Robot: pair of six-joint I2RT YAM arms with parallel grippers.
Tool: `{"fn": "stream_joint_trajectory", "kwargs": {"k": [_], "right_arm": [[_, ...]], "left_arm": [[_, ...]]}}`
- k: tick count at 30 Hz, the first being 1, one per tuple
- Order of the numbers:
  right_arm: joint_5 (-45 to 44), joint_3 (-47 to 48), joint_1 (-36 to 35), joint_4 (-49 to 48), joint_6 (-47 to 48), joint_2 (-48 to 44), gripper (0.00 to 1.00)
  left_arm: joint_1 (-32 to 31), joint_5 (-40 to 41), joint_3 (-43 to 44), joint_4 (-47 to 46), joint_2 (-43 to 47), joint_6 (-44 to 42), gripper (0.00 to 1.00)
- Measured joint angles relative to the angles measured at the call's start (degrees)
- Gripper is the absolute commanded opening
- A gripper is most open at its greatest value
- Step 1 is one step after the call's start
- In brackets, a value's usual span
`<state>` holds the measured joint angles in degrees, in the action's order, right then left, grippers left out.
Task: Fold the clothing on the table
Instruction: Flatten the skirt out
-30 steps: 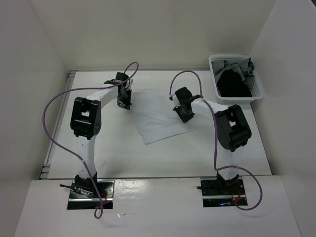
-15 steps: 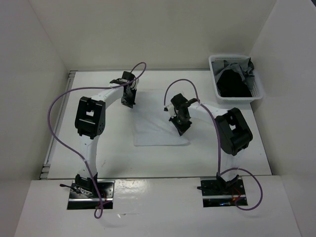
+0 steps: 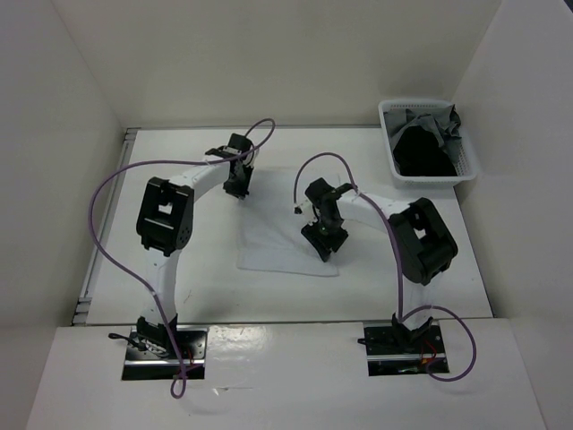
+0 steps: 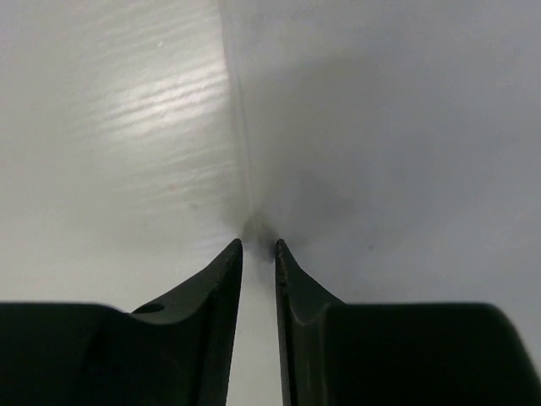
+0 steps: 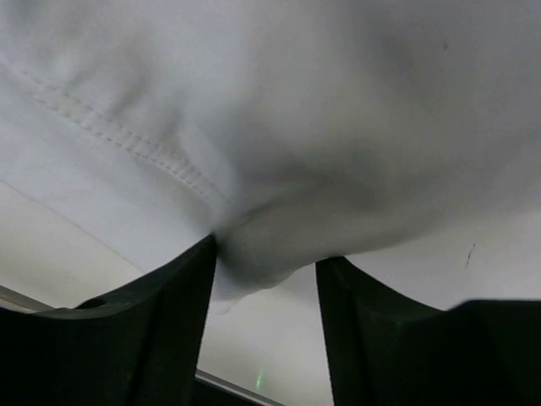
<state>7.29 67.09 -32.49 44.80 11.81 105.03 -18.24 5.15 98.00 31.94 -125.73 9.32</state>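
The white clothing (image 3: 277, 242) lies flat in the middle of the table (image 3: 224, 291) as a rough rectangle. My left gripper (image 3: 237, 188) is at its far left corner. In the left wrist view the left gripper (image 4: 258, 245) has its jaws narrowly parted, and the clothing's (image 4: 380, 127) edge runs down to the tips. My right gripper (image 3: 324, 246) is over the near right part of the clothing. In the right wrist view the right gripper (image 5: 266, 254) is open, and a bunched fold of the clothing (image 5: 296, 110) sags between the fingers against the left one.
A white plastic basket (image 3: 428, 143) with black and grey garments stands at the far right corner. A metal rail (image 3: 98, 242) runs along the table's left edge. White walls enclose the table on three sides. Purple cables loop above both arms.
The right jaws have opened off the clothing after carrying it toward the near side and left. The left gripper moved slightly right and its jaws parted a little. The clothing now lies flatter.
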Motion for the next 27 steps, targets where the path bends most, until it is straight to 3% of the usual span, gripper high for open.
{"fn": "stream_joint_trajectory", "kwargs": {"k": [6, 13, 20, 27], "right_arm": [[-3.41, 0.11, 0.31, 2.10, -0.17, -2.01, 0.59], [-7.56, 6.91, 4.72, 4.70, -0.44, -6.71, 0.97], [-12.46, 12.57, 9.55, -0.04, -0.22, -5.86, 0.99], [-5.95, 23.37, 21.09, -6.29, -0.81, 4.02, 0.98]], "left_arm": [[2.25, 1.25, -2.64, 3.82, 6.10, -0.33, 0.58], [8.41, -2.69, -2.51, 3.91, 15.82, -0.59, 0.81], [12.46, -14.19, 4.72, 3.98, 11.06, -1.73, 0.78], [12.70, -24.57, 14.47, 7.13, -2.54, -4.90, 0.75]]}}
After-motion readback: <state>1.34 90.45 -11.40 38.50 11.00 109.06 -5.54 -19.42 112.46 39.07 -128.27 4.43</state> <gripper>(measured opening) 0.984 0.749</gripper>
